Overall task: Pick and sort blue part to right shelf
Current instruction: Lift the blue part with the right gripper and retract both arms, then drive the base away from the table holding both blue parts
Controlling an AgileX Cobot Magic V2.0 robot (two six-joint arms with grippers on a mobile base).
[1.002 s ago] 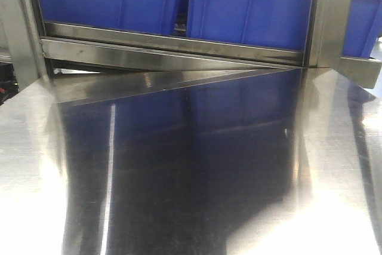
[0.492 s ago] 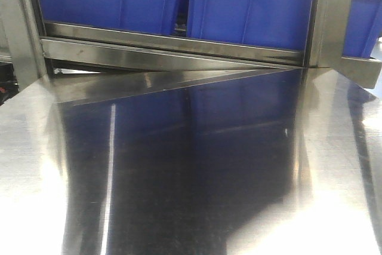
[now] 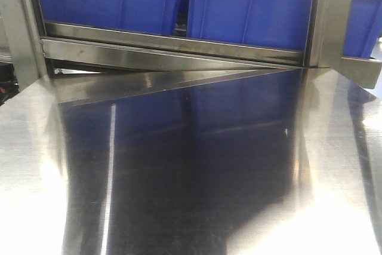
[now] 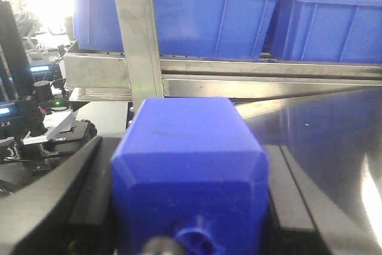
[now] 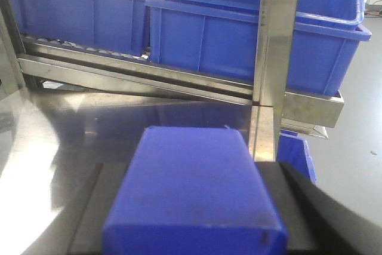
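Left gripper (image 4: 186, 147) is clamped on a blue chamfered plastic block (image 4: 188, 174). Right gripper (image 5: 194, 171) is clamped on a blue rectangular plastic block (image 5: 192, 192). Dark fingers (image 4: 83, 183) hug both sides of each, so both parts look carried, not resting on anything. Both wrists face the stainless-steel rack (image 3: 173, 43) at 12 o'clock, across the table, not lined up for a drop into its open-top blue plastic bins (image 3: 250, 10). Left wrist view has a rack upright (image 4: 136, 34) at 11 o'clock of its block; right wrist view has a steel post (image 5: 274, 46) at 1 o'clock, with the rack's end beyond it. Front view shows only the polished steel tabletop (image 3: 179, 177) and the rack, with no arms or parts, so grip state comes from the wrist views alone.
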